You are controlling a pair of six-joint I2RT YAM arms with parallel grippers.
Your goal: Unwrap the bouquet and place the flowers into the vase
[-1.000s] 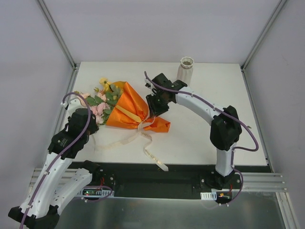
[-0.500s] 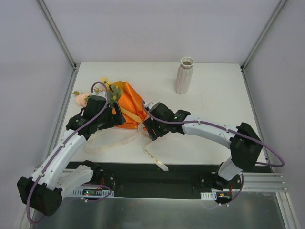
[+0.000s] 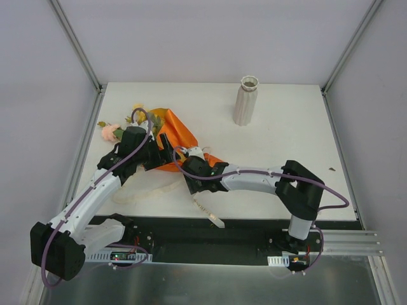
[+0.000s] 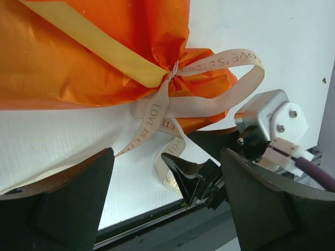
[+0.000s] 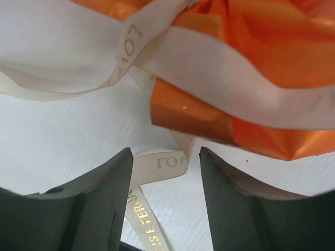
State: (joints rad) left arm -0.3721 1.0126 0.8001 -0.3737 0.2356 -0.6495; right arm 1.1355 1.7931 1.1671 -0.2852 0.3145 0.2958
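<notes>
The task is judged to be at its very beginning, with nothing of it completed. The bouquet is seen lying on its side on the left half of the desk, and its orange paper is wrapped fully round the stems. The cream ribbon is tied at the narrow neck of the bundle, with loops and loose tails spread over the desk towards the near edge. The flowers are seen only as heads and leaves poking out of the far-left end of the wrap; none has been freed. The vase is stood upright near the far edge, well apart from the bouquet, and nothing can be seen rising from its mouth. The left gripper is held well above the desk by the tied neck with its jaws spread wide, and nothing is gripped in it. The right gripper is brought in from the other side, just beside the knot; its jaws are parted too, and a ribbon tail is seen lying between them, but it is not pinched. All the work is thus left to be done: the ribbon is to be pulled loose, the paper opened, the flowers lifted out and then carried to the vase and set in it.
</notes>
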